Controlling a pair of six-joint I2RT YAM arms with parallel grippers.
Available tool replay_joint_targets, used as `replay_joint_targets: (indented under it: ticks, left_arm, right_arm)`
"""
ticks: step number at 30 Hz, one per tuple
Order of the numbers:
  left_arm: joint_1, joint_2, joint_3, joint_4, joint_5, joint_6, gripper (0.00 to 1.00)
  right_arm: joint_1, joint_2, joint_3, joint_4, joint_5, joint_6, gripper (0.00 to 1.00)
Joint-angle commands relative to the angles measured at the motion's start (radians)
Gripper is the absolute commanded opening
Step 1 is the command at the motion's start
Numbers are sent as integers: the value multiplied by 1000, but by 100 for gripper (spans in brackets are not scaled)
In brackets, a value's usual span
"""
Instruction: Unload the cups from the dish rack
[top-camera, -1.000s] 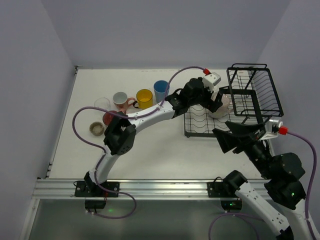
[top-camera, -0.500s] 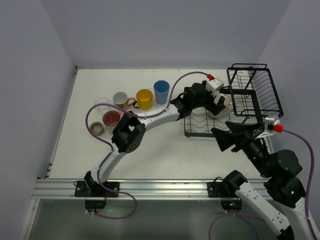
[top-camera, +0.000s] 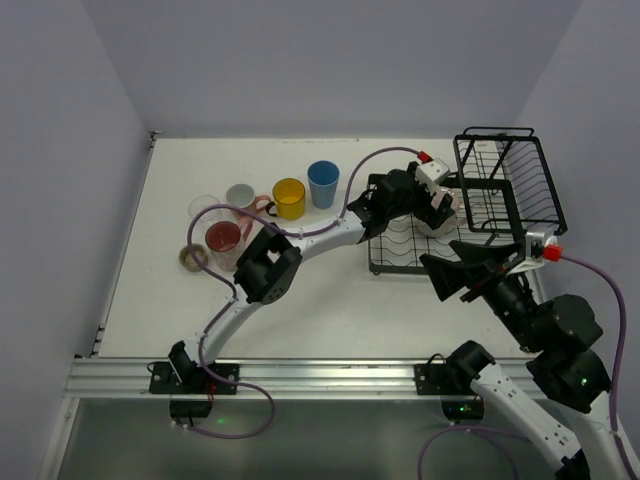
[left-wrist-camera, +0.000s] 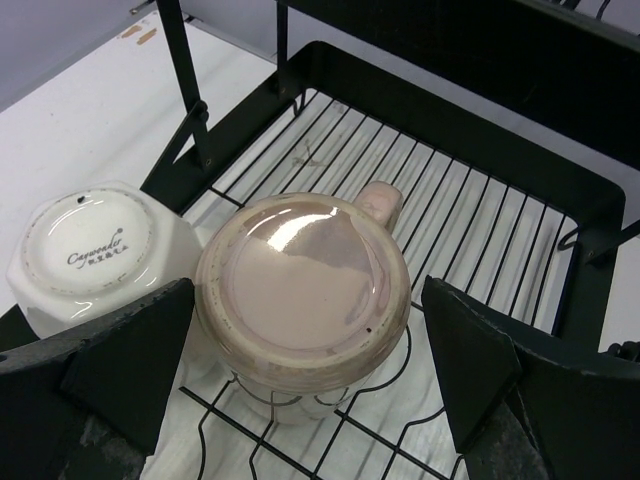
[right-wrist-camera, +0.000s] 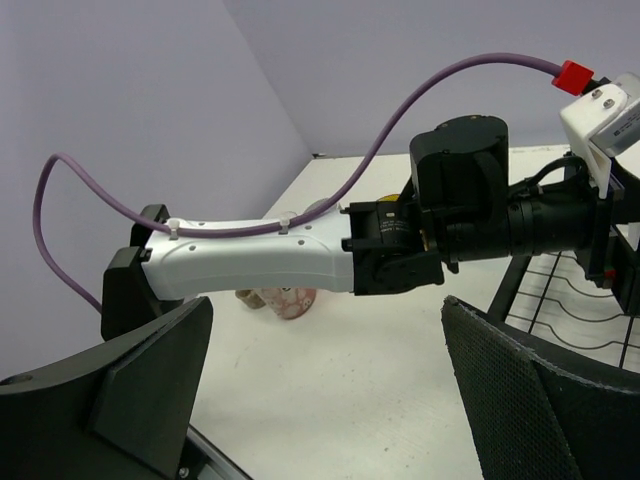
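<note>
The black wire dish rack (top-camera: 392, 262) has a flat grid tray and a taller basket (top-camera: 508, 182) behind it. An upside-down pale pink-beige mug (left-wrist-camera: 303, 290) with a handle stands on the tray, and an upside-down white cup (left-wrist-camera: 88, 250) stands beside it. My left gripper (top-camera: 438, 214) is open, with one finger on either side of the beige mug (top-camera: 440, 222) and a gap at each side. My right gripper (top-camera: 458, 275) is open and empty, hovering over the tray's near right corner. In the right wrist view the right gripper (right-wrist-camera: 325, 370) faces the left arm (right-wrist-camera: 260, 250).
Several cups stand on the table at left: blue (top-camera: 322, 183), yellow (top-camera: 289, 197), a grey mug with a pink handle (top-camera: 241, 196), clear glass (top-camera: 203, 208), a reddish cup (top-camera: 222, 238) and a small beige one (top-camera: 190, 258). A purple cable loops over them.
The left arm's elbow has swung right and forward, and its gripper has shifted slightly right onto the beige mug. The right gripper has barely moved.
</note>
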Motion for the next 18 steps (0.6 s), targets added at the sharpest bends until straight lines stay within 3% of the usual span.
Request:
replay_joint_targets:
  ticks: [1, 18]
  left_arm:
    - [4, 25, 54, 96, 9, 21, 100]
    - [4, 127, 153, 125, 22, 17, 100]
  right_arm:
    - [2, 25, 15, 5, -11, -29, 99]
    - [2, 29, -22, 24, -22, -49, 99]
